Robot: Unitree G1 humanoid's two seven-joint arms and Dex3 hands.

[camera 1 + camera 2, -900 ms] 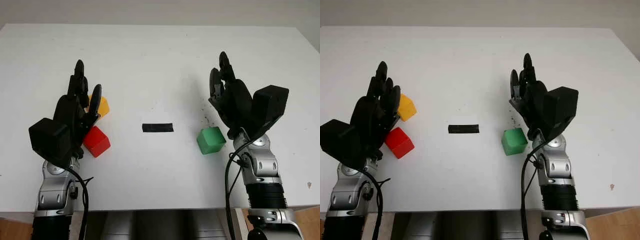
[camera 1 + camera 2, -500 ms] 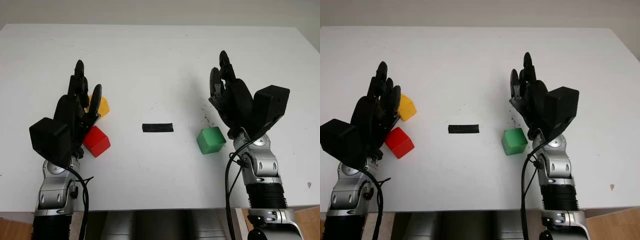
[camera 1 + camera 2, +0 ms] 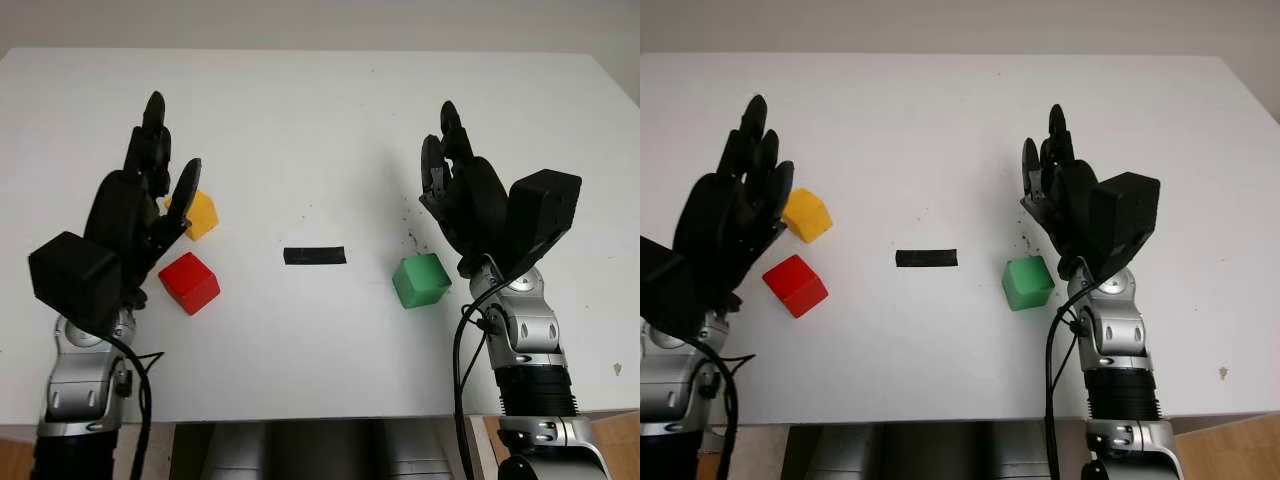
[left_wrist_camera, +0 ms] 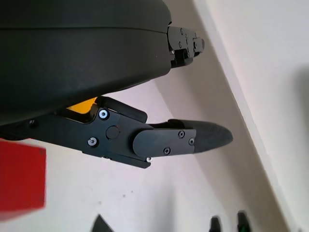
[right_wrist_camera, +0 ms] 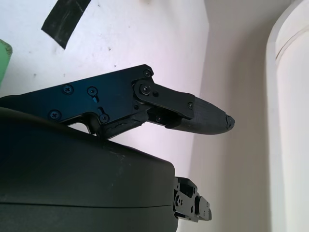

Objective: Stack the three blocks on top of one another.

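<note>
On the white table [image 3: 320,120] lie three blocks. The yellow block [image 3: 198,214] sits at the left, and the red block [image 3: 189,283] lies just in front of it. The green block [image 3: 421,280] is right of centre. My left hand [image 3: 150,190] hovers open above the table just left of the yellow and red blocks, holding nothing. My right hand [image 3: 445,175] is open, raised just behind and right of the green block. In the left wrist view the red block [image 4: 21,179] and a sliver of the yellow block [image 4: 82,105] show beside the hand's shell.
A short strip of black tape [image 3: 315,255] lies flat at the table's centre, between the red and green blocks. It appears again in the right wrist view as black tape [image 5: 65,21]. The table's front edge [image 3: 320,415] runs beneath both forearms.
My left hand has risen and shifted left, uncovering more of the yellow and red blocks. The right hand and all three blocks have stayed in place.
</note>
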